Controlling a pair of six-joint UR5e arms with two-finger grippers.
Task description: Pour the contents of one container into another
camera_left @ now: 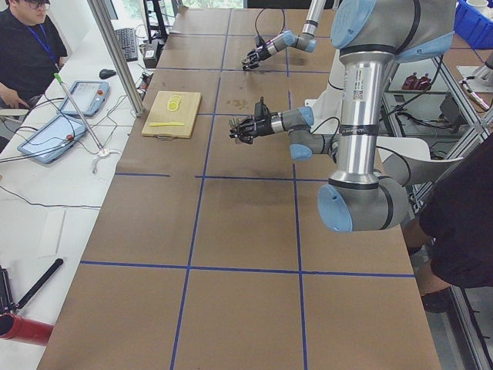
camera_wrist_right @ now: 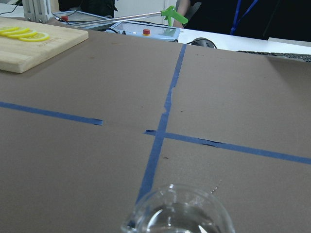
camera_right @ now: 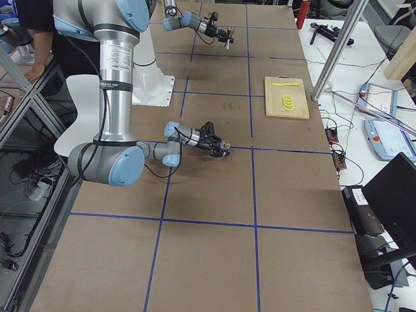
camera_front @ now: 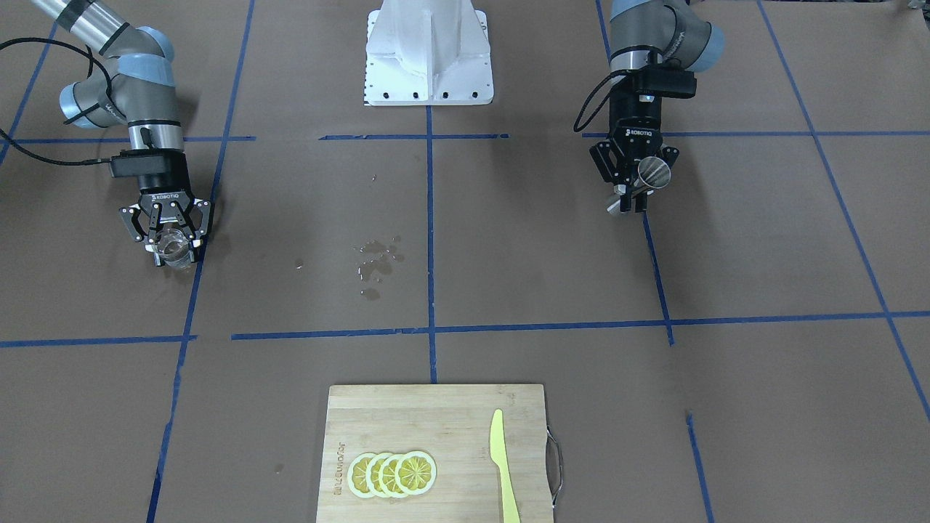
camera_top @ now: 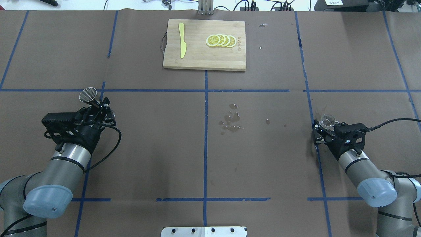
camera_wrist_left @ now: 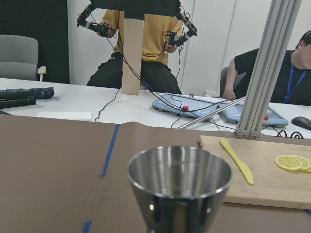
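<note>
While the left fingers (camera_front: pixel 641 197) at the upper right of the front-facing view clench a steel jigger (camera_front: pixel 654 173) above the surface (camera_front: pixel 763 240), the right fingers (camera_front: pixel 195 234) at the left edge grasp a small clear glass (camera_front: pixel 174 250). Between them lie water droplets (camera_front: pixel 374 265). A bamboo cutting board (camera_front: pixel 407 414) with lemon slices (camera_front: pixel 392 474) and a yellow knife (camera_front: pixel 503 465) sits at bottom centre.

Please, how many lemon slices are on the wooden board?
4. The lemon slices lie in one overlapping row on the wooden board, apart from the yellow knife. Only the slice nearest the knife shows whole; no further slice seems hidden beneath.
</note>
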